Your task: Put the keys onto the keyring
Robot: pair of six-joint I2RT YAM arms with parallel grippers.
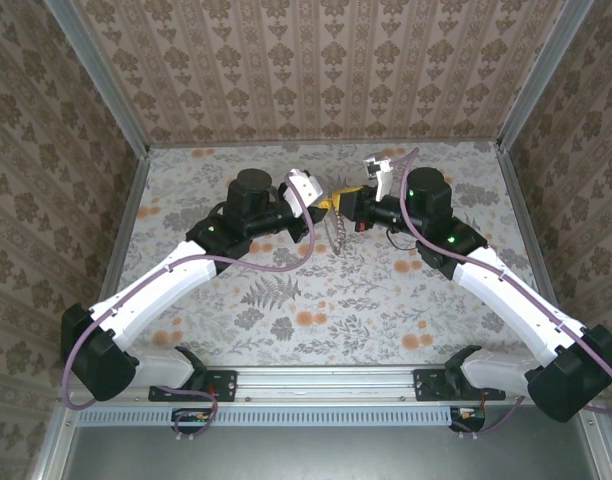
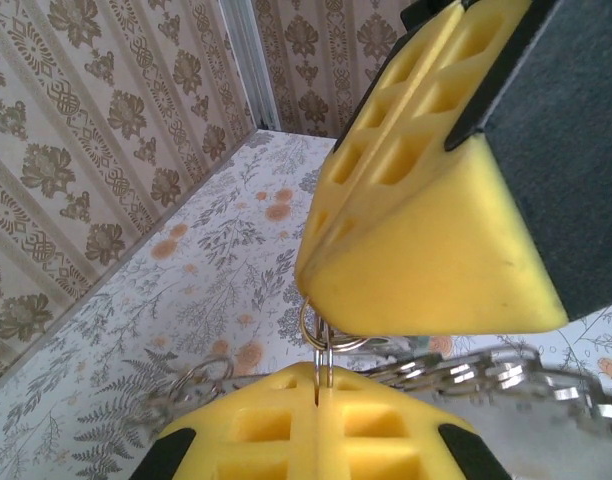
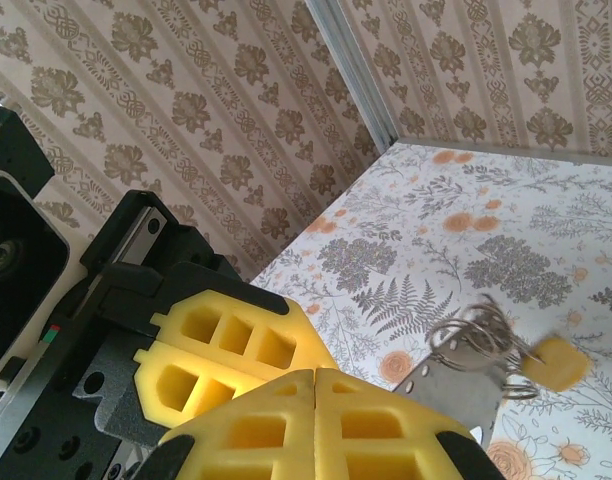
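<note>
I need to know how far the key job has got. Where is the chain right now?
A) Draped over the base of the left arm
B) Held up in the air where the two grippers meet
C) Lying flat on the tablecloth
B: in the left wrist view the left gripper is shut on a thin loop of the chain, with the tablecloth well below it.

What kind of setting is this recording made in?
Probably a small robot test booth, not a home: wallpapered panels in metal posts box in a table with a flowered cloth, with the left arm and right arm bolted to a rail.
</note>
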